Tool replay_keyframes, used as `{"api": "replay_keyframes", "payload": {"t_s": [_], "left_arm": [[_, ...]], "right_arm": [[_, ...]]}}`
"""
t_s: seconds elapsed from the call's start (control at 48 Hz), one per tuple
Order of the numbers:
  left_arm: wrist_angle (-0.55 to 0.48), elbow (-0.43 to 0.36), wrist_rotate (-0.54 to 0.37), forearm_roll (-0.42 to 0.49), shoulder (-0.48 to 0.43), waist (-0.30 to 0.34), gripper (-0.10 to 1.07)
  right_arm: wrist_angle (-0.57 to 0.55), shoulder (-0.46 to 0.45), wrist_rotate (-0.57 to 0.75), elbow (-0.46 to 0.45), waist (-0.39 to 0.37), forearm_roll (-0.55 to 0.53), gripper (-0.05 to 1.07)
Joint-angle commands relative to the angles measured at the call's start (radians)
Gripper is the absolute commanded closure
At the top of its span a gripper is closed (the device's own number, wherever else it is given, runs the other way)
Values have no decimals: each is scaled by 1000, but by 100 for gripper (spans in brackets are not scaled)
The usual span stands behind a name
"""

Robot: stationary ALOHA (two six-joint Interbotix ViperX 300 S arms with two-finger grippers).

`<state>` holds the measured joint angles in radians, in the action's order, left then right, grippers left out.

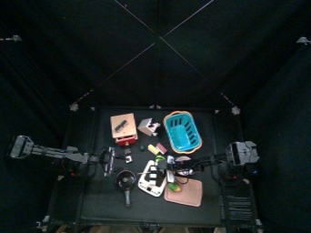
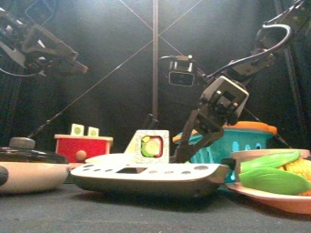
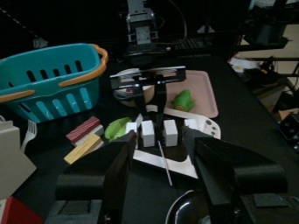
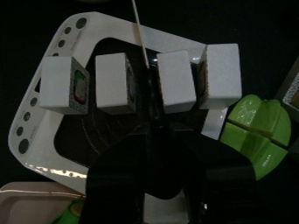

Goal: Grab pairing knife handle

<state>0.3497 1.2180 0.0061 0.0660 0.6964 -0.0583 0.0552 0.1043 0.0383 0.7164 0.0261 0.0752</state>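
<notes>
The paring knife lies on a white toy stove (image 4: 70, 35) between white blocks. Its black handle (image 4: 149, 87) runs down the middle and its thin blade (image 4: 138, 17) points away. My right gripper (image 4: 149, 109) hangs right over the handle, with a jaw on either side and still apart. In the left wrist view the right gripper (image 3: 153, 87) stands above the stove (image 3: 176, 157), and the blade (image 3: 166, 162) shows as a thin line. My left gripper (image 3: 176, 171) hovers open and empty short of the stove, left of it in the top view (image 1: 109, 164).
A blue basket (image 1: 183, 132) stands behind the stove and a wooden toy box (image 1: 122, 126) stands at the back left. A black pan (image 1: 125, 182) sits left of the stove. A pink plate (image 1: 195, 196) with green vegetables lies to the right.
</notes>
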Motion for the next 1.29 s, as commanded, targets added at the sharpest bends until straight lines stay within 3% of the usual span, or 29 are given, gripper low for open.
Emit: {"api": "replay_keyframes", "payload": {"t_s": [0.0,0.604,1.271], "left_arm": [[6,-12,-2,0,-2,2,14],[5,-15,2,3,-2,8,14],[6,-29,3,23,-2,49,14]], "right_arm": [[-3,-18,-2,-21,-5,-2,42],[-94,-28,2,-89,3,-35,43],[-115,-69,3,-83,26,-3,44]]}}
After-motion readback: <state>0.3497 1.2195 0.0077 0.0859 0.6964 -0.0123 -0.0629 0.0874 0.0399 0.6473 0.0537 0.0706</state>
